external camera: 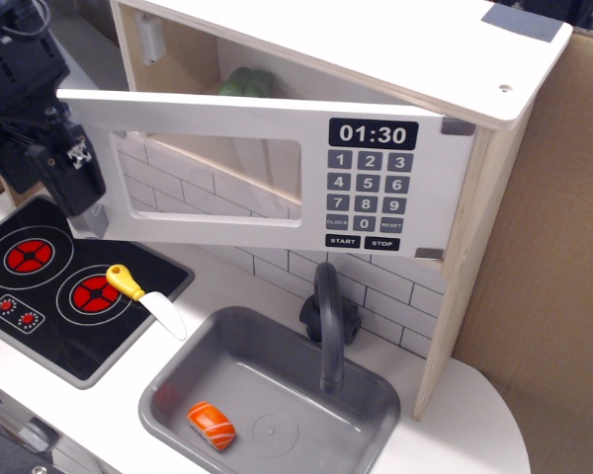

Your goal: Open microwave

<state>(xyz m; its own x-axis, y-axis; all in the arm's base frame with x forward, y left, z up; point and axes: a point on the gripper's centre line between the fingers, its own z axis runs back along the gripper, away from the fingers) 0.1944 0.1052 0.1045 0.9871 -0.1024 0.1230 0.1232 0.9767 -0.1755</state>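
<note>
The microwave [494, 168] of pale wood sits at the top of the toy kitchen. Its white door [208, 163] with the clear window, black 01:30 display and grey keypad is swung well open toward the front left, hinged at the right. A green thing [245, 83] shows inside the cavity. My black gripper [74, 183] is at the door's left edge, shut on the grey bar handle [96, 219], of which only the lower end shows.
A black two-burner stove [49, 276] lies at the left with a yellow-handled toy knife [143, 299] on its right edge. A grey sink [306, 380] holds a salmon sushi piece [211, 425]; a dark faucet [328, 321] stands behind it. Cardboard wall at right.
</note>
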